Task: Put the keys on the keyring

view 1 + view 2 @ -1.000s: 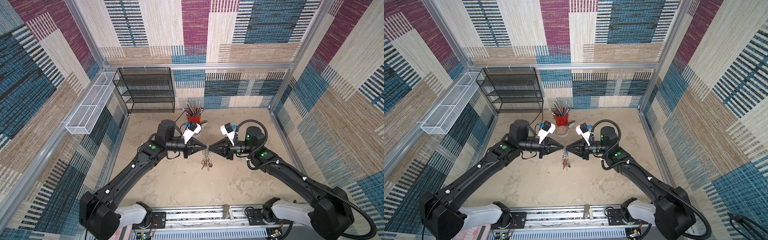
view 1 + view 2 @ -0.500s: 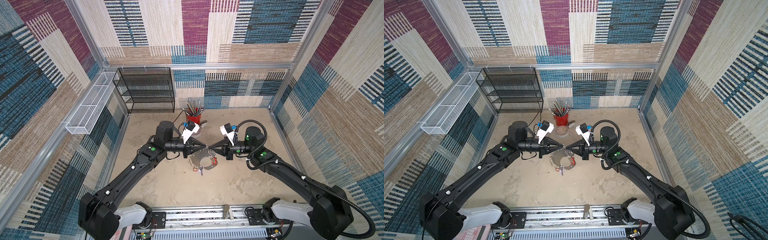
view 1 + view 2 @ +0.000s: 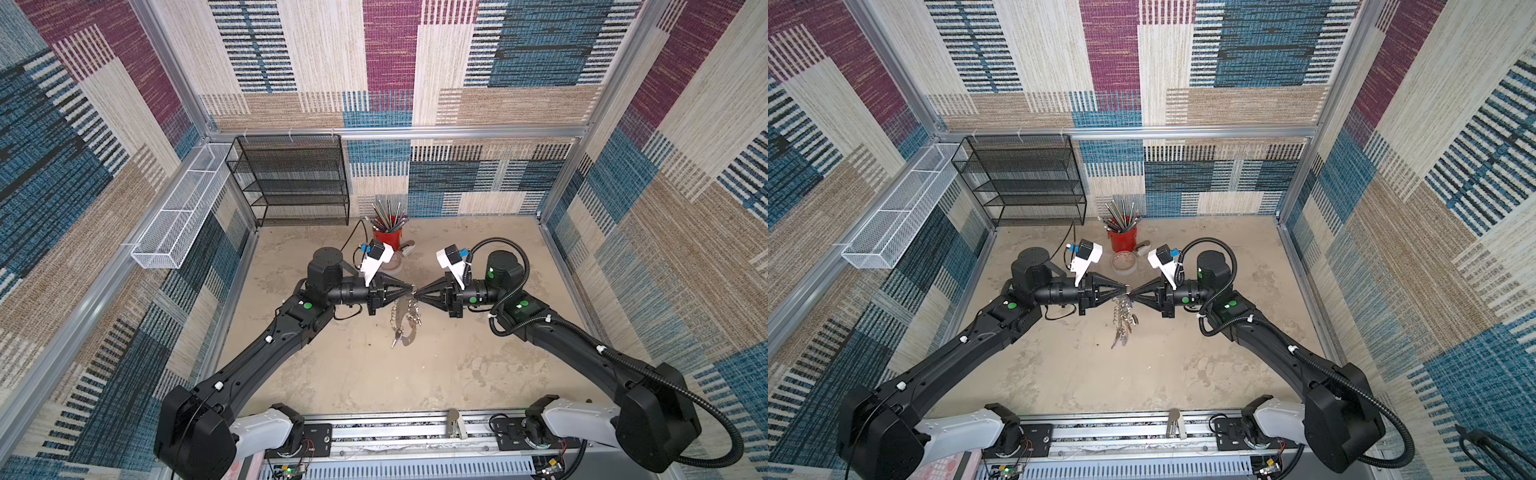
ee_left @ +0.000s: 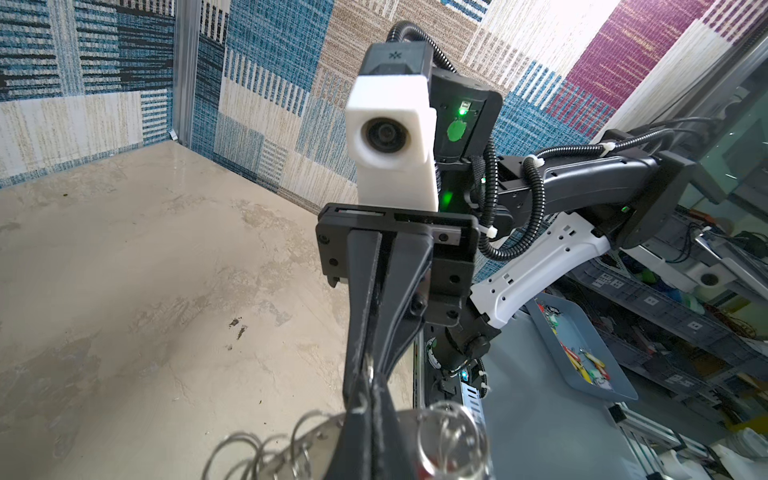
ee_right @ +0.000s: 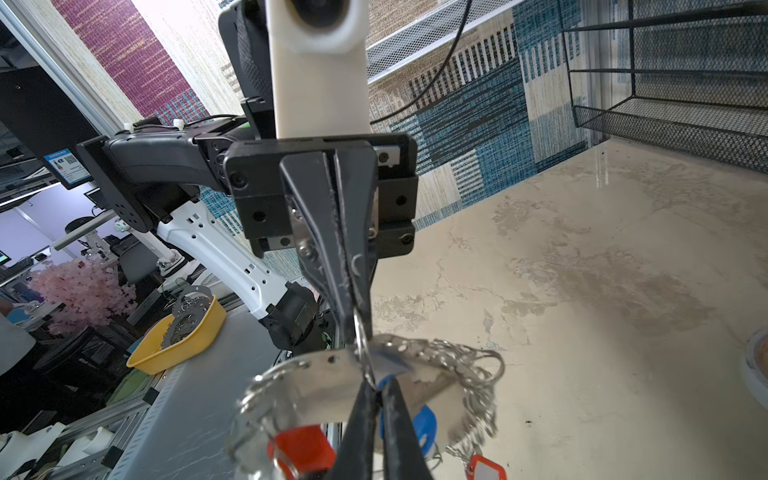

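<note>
Pinching the top of the flat gray crescent-shaped metal keyring (image 3: pixel 402 322), the left gripper (image 3: pixel 409 290) is pressed together. The keyring hangs between the arms, narrower than half a second ago. The right gripper (image 3: pixel 417 293), still tip to tip, nips its plate beside red- and blue-tagged silver keys (image 5: pixel 301 451), so threading likely resumes.

keyring (image 3: pixel 401 321) hangs centre; cup (image 3: pixel 387 239), rack (image 3: pixel 291 183) behind; front open

My left gripper (image 3: pixel 409 289) and right gripper (image 3: pixel 417 293) meet tip to tip above the table (image 3: pixel 353 374), keyring (image 3: pixel 402 322) hanging under them. Behind them the cup (image 3: pixel 387 240), roll (image 3: pixel 1123 262) just before it. Rack (image 3: pixel 291 183) back left, basket (image 3: pixel 183 212) on left wall.
</note>
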`<state>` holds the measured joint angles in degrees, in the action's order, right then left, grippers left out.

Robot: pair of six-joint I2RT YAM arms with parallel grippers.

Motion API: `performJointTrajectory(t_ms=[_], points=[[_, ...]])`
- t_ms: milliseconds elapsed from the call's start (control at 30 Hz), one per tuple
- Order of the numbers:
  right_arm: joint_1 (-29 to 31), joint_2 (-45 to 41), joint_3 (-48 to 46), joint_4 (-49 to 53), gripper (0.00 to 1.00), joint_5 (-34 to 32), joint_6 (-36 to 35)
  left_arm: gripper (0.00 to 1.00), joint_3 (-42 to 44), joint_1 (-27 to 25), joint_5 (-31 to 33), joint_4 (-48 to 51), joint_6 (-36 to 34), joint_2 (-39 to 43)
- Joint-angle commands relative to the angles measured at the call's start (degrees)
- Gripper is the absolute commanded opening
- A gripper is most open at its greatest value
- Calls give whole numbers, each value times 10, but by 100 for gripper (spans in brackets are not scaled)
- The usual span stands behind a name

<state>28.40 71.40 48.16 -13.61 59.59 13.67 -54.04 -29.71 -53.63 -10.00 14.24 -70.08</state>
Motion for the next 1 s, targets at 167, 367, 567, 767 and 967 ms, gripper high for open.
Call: performJointTrajectory(t_ms=[167,367,567,767,967], points=[[2,-2,13,6,12,-10,0,0,29,-4,-17,-138,69,-15],[2,-6,13,13,20,-34,0,0,43,-10,-18,-179,95,-25],[2,-8,17,32,29,-73,-6,0,60,-12,-14,-214,116,-29],[-13,-39,7,67,33,-97,-16,0,66,-11,1,-209,109,-23],[-35,-75,-9,71,39,-84,-4,0,70,-12,-2,-225,118,-25]])
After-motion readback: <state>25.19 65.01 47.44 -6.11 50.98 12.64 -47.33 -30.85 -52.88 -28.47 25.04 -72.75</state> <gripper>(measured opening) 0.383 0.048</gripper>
